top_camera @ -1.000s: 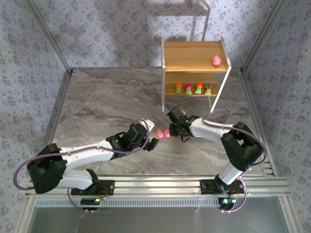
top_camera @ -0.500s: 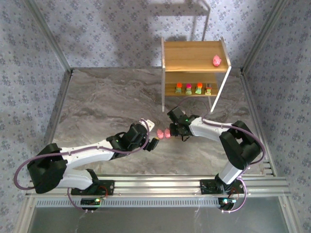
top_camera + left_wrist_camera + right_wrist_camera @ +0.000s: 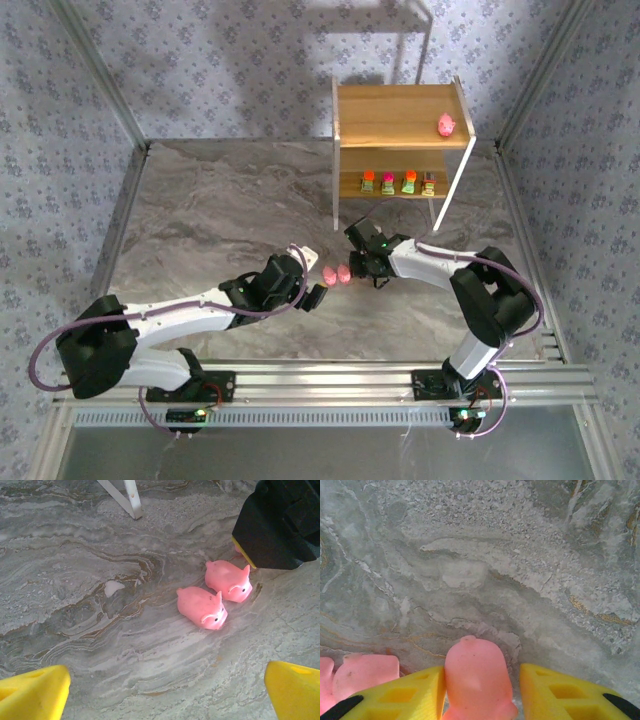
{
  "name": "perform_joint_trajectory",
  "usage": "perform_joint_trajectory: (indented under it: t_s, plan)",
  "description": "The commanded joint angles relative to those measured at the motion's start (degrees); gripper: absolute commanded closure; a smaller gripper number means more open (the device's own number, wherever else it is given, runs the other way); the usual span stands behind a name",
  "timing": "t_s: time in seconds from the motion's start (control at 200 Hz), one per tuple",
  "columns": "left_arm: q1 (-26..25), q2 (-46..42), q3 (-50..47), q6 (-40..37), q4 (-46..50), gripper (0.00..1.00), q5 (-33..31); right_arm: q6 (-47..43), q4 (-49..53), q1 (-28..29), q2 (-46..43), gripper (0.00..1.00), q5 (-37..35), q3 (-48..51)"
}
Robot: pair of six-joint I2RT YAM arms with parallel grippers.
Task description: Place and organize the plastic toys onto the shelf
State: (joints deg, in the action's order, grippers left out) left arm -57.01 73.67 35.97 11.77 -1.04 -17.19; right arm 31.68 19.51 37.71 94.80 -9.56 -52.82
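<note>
The shelf [image 3: 400,115] stands at the back right. One pink pig [image 3: 446,124] sits on its top board, and several blocky toys [image 3: 398,183] line the lower board. Two pigs [image 3: 336,272] lie side by side on the table, the nearer one [image 3: 202,607] facing my left gripper [image 3: 165,695], which is open and empty a little short of them. My right gripper [image 3: 360,262] is low beside those two. Its yellow jaws have closed round a third pig [image 3: 470,670] that rests on the table. The neighbouring pig [image 3: 365,672] lies just outside its left finger.
A white leg [image 3: 125,497] of the shelf stands beyond the pigs. A shadow is on the wall behind the shelf. Metal rails [image 3: 320,380] run along the near edge, with frame posts at the table's corners.
My right gripper's jaws have narrowed onto the pig between them and it has edged slightly toward the far side. The left arm and the other toys have stayed put.
</note>
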Motion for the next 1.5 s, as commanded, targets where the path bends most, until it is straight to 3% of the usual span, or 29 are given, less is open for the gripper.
perform_joint_trajectory:
  t_s: [0.0, 0.865, 1.139, 1.494]
  plan:
    - [0.08, 0.51, 2.00, -0.34, 0.77, 0.00, 0.68, -0.83, 2.03, -0.50, 0.74, 0.56, -0.12, -1.05]
    - [0.15, 0.90, 2.27, -0.21, 1.04, 0.00, 0.89, -0.74, 2.10, -0.45, 2.05, 0.58, 0.46, -0.88]
    - [0.24, 0.92, 2.40, -0.25, 1.06, 0.00, 0.79, -0.85, 2.65, -0.40, 1.68, 0.65, 0.16, -1.15]
    - [0.24, 0.79, 2.35, -0.21, 1.08, 0.00, 0.92, -1.13, 5.25, -0.36, -1.74, 0.66, -1.28, -1.55]
